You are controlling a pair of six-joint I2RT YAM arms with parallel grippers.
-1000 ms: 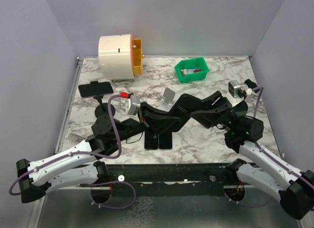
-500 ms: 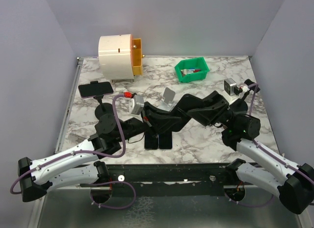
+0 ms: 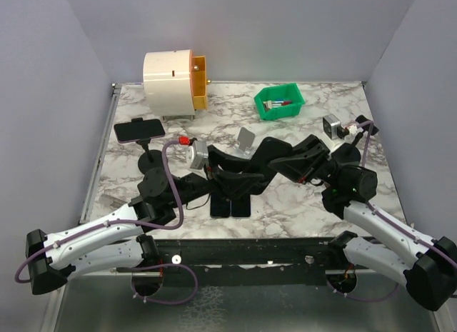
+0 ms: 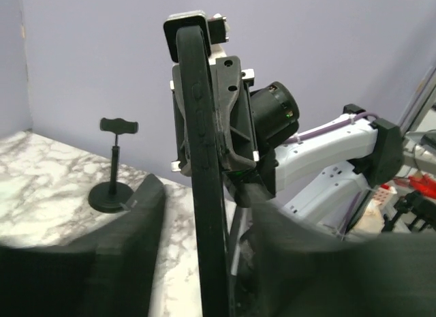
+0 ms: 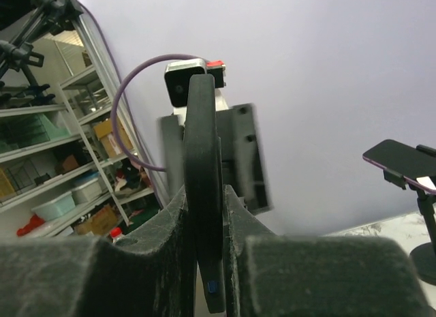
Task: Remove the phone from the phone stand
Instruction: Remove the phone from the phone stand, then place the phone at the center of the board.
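At the centre: right gripper [image 5: 204, 198], foam pads pressed against both faces of a dark slab [image 5: 203, 126] held edge-up. We take it for a phone. The grip sits low on the body, so most of the slab stands clear above the fingers, where another hand can reach it.

The left gripper [image 4: 204, 194] straddles the same slab from the opposite side, nose to nose with the right. Its fingers are narrow, but marble shows between one pad and the slab, so we read it as not gripping. This looks to us like a hand-to-hand pass held above the table.

Below the two hands, two flat black handsets [image 3: 230, 205] lie side by side. Just beyond the hands stands a small silver stand [image 3: 245, 139] with nothing on it.

Well off to the left gripper's outer side is the phone stand [image 3: 151, 159], with a purple phone [image 3: 138, 130] clamped crosswise at its top — upright, untouched. If that is the phone meant, its removal is not yet begun. We cannot settle which one is meant.
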